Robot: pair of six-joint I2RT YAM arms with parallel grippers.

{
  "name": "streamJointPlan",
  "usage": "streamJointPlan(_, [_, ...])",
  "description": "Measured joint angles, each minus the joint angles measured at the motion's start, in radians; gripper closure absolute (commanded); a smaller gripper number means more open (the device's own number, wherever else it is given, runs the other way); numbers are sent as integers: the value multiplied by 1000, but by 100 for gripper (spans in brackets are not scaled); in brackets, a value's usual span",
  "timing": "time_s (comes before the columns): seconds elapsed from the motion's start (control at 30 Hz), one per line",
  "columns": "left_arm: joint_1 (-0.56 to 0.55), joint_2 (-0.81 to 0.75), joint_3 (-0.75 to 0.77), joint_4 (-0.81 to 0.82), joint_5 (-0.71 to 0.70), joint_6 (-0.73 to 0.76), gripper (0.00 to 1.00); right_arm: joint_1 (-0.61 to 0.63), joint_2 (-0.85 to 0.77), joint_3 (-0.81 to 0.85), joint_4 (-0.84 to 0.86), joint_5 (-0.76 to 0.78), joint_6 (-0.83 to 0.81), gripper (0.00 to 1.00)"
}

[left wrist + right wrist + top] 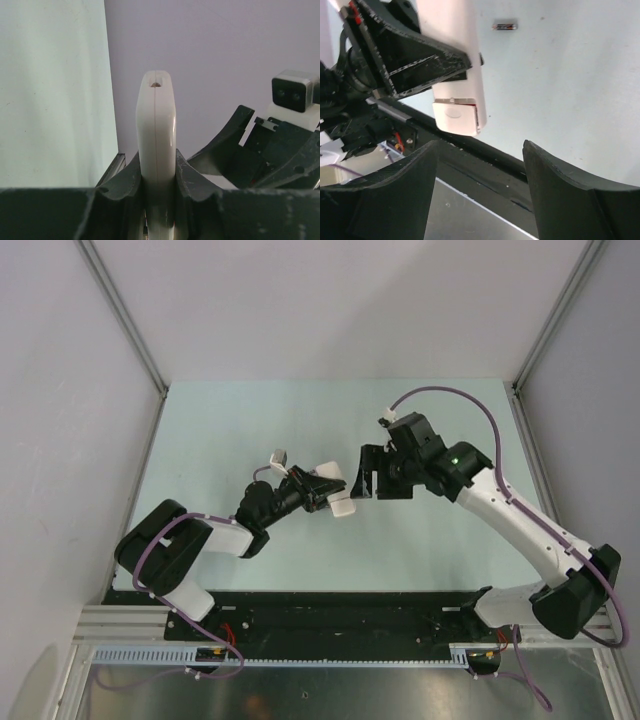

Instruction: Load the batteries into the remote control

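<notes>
My left jaws are clamped tight on the remote control (pixel 156 135), pinching its two broad faces. It is held flat, lifted off the bench (pixel 220 430), with its free end pointing mostly toward the bench's front edge. I judge that is the reason for the hold: one arm serves as a vice so the other can work on the end where the cells go. My right jaws stand wide apart with nothing between them, just short of that free end (its tip carries a separate pale panel (pixel 454 112), likely the battery cover). One dark battery (pixel 505 26) lies on its side on the bench beyond the remote, touched by nothing. I cannot find the other batteries. By my reckoning no cell is loaded yet.
</notes>
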Motion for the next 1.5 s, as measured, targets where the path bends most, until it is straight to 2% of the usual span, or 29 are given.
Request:
streamJointPlan(0.17, [0,-3,0,-16,0,-1,100,-19,-50,-140,177,-157,56,21])
streamJointPlan(0.33, [0,-24,0,-32,0,-7,100,-94,-96,-269,339,-301,114,20])
streamJointPlan(0.63, [0,-62,5,-64,0,-7,100,-139,-121,-414,530,-459,175,21])
streamJointPlan(1.1, [0,-96,30,-113,0,-7,100,-144,-120,-480,680,-587,227,27])
streamJointPlan(1.5, [0,-120,31,-145,1,-6,100,-145,-89,-502,727,-608,242,35])
